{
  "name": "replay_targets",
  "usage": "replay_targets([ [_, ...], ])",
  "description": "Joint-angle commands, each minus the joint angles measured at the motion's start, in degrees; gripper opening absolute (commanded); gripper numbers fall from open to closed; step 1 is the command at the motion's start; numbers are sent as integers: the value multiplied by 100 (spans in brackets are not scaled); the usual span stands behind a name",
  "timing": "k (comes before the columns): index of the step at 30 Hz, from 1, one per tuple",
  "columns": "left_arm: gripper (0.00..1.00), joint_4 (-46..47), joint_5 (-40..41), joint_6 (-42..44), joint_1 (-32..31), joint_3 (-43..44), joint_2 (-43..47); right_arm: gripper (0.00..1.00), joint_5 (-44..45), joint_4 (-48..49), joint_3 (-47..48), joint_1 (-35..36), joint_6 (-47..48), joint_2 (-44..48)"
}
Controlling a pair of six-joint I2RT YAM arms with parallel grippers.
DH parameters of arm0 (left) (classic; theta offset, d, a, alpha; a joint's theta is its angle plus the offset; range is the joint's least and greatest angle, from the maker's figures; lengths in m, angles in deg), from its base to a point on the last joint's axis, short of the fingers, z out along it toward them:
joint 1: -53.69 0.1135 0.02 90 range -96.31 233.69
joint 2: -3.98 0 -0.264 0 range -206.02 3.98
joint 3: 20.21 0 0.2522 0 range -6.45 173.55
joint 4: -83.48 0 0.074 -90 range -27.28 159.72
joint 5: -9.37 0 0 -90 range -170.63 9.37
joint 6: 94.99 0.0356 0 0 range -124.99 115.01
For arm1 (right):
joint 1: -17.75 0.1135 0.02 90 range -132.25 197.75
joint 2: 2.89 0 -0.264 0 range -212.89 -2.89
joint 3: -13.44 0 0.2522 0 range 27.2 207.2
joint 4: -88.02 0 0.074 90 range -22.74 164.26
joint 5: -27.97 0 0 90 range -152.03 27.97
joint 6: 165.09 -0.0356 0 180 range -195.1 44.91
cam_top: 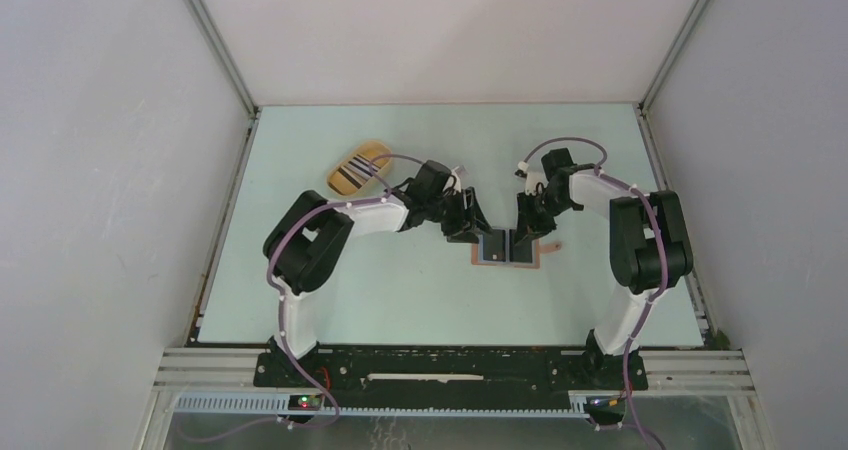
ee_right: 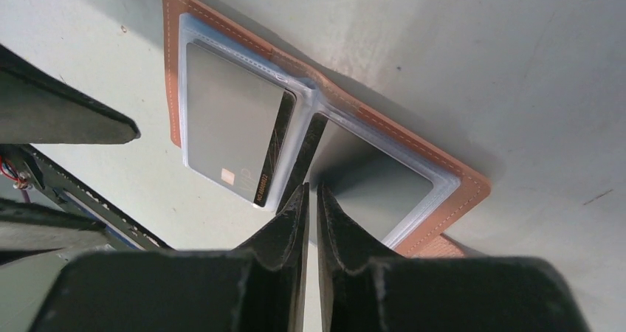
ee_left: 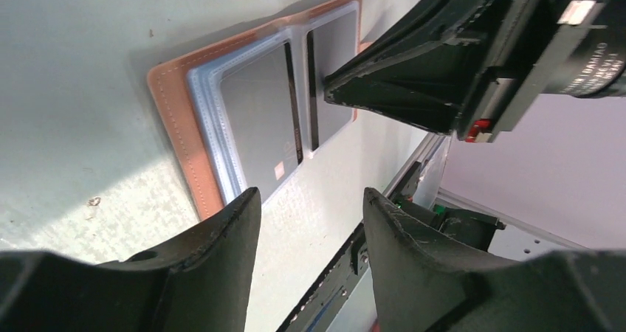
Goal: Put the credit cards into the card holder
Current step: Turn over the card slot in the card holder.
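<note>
The reddish-brown card holder [cam_top: 483,261] lies open flat mid-table, its blue lining up. In the left wrist view a grey credit card [ee_left: 258,118] fills its left pocket and another grey card [ee_left: 336,40] lies in the right pocket. My left gripper [ee_left: 310,195] hovers open and empty above the holder's far left corner. My right gripper [ee_right: 310,192] is shut with only a hairline gap, nothing between its fingers, its tips down at the right card's black stripe [ee_right: 314,136] by the fold. More striped cards [cam_top: 350,175] rest in the yellow tray.
The yellow oval tray [cam_top: 374,153] sits at the back left, behind my left arm. Both grippers [cam_top: 462,232] [cam_top: 525,232] crowd the holder from either side. The black base rail [ee_left: 384,221] runs along the table's near edge.
</note>
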Motion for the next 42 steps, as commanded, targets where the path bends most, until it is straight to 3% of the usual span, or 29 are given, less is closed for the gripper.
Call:
replay_targets([
  [1, 58, -39, -130, 86, -41, 273, -204, 16, 138, -90, 165, 26, 100, -39],
  [14, 60, -311, -325, 146, -105, 617, -523, 17, 91, -159, 244, 22, 112, -134],
  [27, 59, -884, 271, 418, -102, 613, -162, 17, 95, -160, 237, 22, 117, -137],
  [42, 56, -474, -221, 191, -171, 760, -345, 17, 80, -160, 238, 22, 125, -130],
])
